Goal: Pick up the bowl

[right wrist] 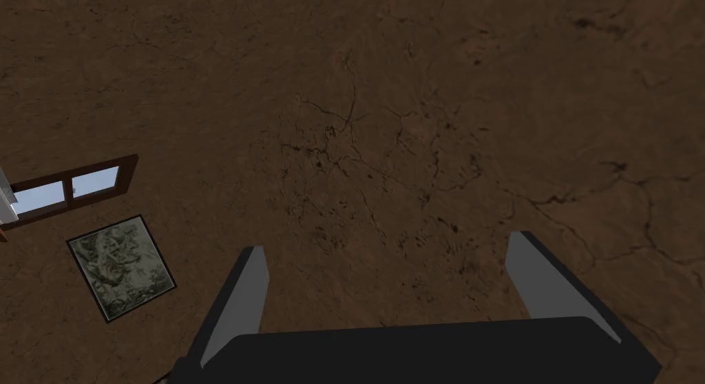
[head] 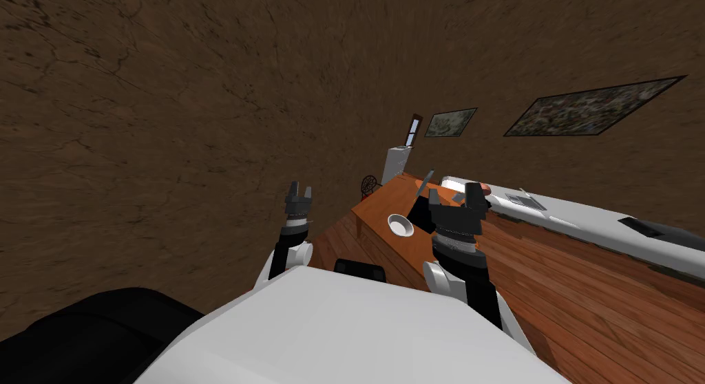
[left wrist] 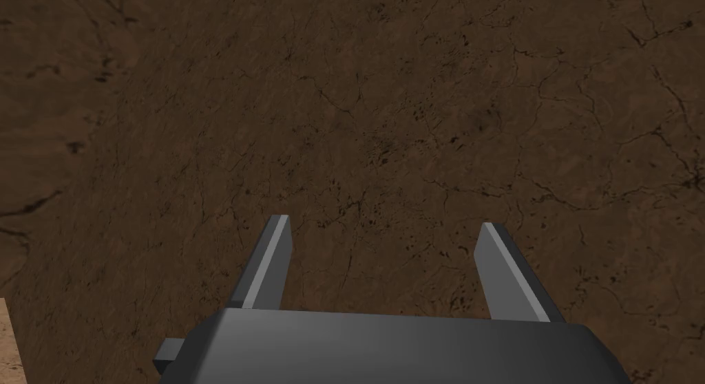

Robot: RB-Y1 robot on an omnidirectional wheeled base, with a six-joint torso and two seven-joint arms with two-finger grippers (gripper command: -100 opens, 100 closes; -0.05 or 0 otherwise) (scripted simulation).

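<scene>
A small white bowl (head: 401, 225) sits on an orange-brown wooden table (head: 375, 215) ahead of me in the head view. My right gripper (head: 454, 194) is raised just right of the bowl, above the table, its fingers spread wide with nothing between them (right wrist: 385, 263). Off to the left of the table my left gripper (head: 299, 192) is held up, open and empty (left wrist: 385, 232), facing a brown wall.
A dark flat object (head: 421, 209) lies on the table next to the bowl. A long white counter (head: 592, 218) with a sink runs along the right. A white appliance (head: 396, 163) and a dark wire stool (head: 370, 184) stand beyond the table. Wooden floor (head: 578, 290) spreads to the right.
</scene>
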